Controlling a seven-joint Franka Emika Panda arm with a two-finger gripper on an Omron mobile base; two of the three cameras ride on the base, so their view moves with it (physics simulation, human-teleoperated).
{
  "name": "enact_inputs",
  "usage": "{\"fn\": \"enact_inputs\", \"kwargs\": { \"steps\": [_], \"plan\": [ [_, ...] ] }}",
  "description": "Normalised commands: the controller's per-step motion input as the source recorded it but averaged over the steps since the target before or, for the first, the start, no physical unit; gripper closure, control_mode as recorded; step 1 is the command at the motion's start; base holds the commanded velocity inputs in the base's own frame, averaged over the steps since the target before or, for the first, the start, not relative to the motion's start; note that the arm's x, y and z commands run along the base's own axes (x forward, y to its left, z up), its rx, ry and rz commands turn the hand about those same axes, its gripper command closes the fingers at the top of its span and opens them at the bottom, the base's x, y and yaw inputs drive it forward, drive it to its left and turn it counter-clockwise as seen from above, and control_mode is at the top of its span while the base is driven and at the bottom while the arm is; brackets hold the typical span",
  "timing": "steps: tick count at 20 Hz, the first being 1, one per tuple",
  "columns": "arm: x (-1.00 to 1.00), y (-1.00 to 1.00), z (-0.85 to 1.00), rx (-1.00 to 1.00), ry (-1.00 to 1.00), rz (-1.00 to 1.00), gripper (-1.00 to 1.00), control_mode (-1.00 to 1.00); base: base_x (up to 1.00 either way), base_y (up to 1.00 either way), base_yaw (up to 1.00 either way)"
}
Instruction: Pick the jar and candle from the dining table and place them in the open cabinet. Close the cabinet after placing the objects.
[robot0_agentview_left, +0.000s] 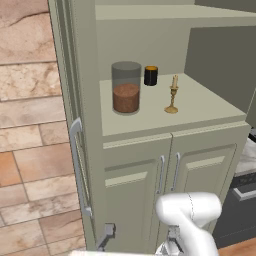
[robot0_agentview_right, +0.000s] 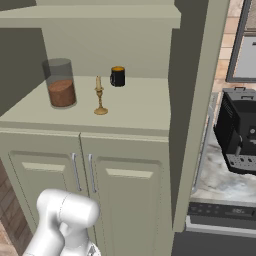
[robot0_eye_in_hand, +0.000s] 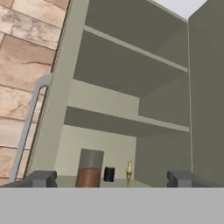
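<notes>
The jar (robot0_agentview_left: 126, 87), clear glass with brown powder, stands on the flat inner shelf (robot0_agentview_left: 210, 107) of the open cabinet (robot0_agentview_left: 145, 30). To its right on the same shelf stands the small gold candle (robot0_agentview_left: 172, 95). From the right base both show again, jar (robot0_agentview_right: 60, 82) and candle (robot0_agentview_right: 100, 97). My gripper (robot0_eye_in_hand: 111, 178) is open with nothing between its fingertips (robot0_eye_in_hand: 41, 178), low in front of the cabinet and looking up at the jar (robot0_eye_in_hand: 89, 170) and candle (robot0_eye_in_hand: 128, 173). The dining table is out of view.
A short black cylinder (robot0_agentview_left: 150, 75) sits behind the jar and candle. The left door (robot0_agentview_left: 75, 125) stands open edge-on, its bar handle (robot0_agentview_left: 75, 165) toward me; the right door (robot0_agentview_right: 195, 100) is open too. A black coffee machine (robot0_agentview_right: 240, 130) sits on the marbled counter (robot0_agentview_right: 220, 180).
</notes>
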Motion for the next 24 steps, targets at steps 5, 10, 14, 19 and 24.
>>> {"fn": "enact_inputs", "kwargs": {
  "steps": [5,10,14,19,24],
  "plan": [
    [0.42,0.37,-0.22,-0.04,0.01,-0.06,-1.00,-1.00,0.00,0.00,0.00],
    [0.45,0.32,-0.22,-0.04,0.01,-0.06,-1.00,-1.00,0.00,0.00,0.00],
    [0.48,0.36,-0.23,-0.05,0.01,-0.05,-1.00,-1.00,0.00,0.00,0.00],
    [0.50,0.45,-0.22,-0.06,0.01,-0.06,-1.00,-1.00,0.00,0.00,0.00],
    [0.44,0.29,-0.13,-0.03,0.01,-0.06,-1.00,-1.00,0.00,0.00,0.00]
  ]
}}
